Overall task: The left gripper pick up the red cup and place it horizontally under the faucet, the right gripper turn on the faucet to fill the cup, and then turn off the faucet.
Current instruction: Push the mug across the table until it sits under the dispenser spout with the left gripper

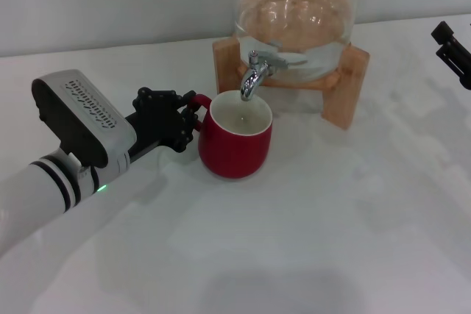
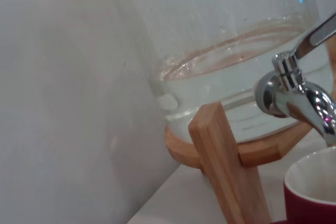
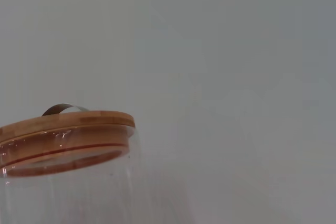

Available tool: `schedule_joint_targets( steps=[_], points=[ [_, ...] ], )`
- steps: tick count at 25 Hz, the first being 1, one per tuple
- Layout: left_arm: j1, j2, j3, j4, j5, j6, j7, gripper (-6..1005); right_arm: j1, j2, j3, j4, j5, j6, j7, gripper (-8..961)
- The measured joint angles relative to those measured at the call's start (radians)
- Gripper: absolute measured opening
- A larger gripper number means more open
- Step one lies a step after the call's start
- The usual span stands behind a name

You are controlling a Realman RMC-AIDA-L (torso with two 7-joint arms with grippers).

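Head view showed the left gripper point(image 1: 190, 117) with its black fingers closed around the small loop handle of the red cup point(image 1: 235, 141), so the jaws were gripping the cup at its handle. The cup stood upright on the white table point(image 1: 331, 240), its white inside open to the top, and its rim lay directly below the downturned spout of the faucet point(image 1: 257, 71). The faucet belonged to the glass jar point(image 1: 294, 12), which rested on a wooden stand point(image 1: 346, 82) and held some water. In the left wrist view the spout point(image 2: 299, 100) hung just above the cup rim point(image 2: 315, 174), with a gap between them. The right gripper point(image 1: 452, 53) was at the far right edge, well apart from the faucet, and I could not tell if its jaws were open or closed. In my judgement the placing step was almost complete, and no water was seen flowing. The next move calls for the right gripper to travel to the lever and turn it gently while the left one steadies the cup.
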Motion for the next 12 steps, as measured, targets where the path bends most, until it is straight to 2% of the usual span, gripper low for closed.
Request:
schedule_joint_targets(
  steps=[12],
  points=[
    [-0.018, -0.003, 0.002, -0.001, 0.001, -0.023, 0.013, 94, 0.004, 0.0, 0.0, -0.001, 0.002, 0.003, 0.002, 868]
  ],
)
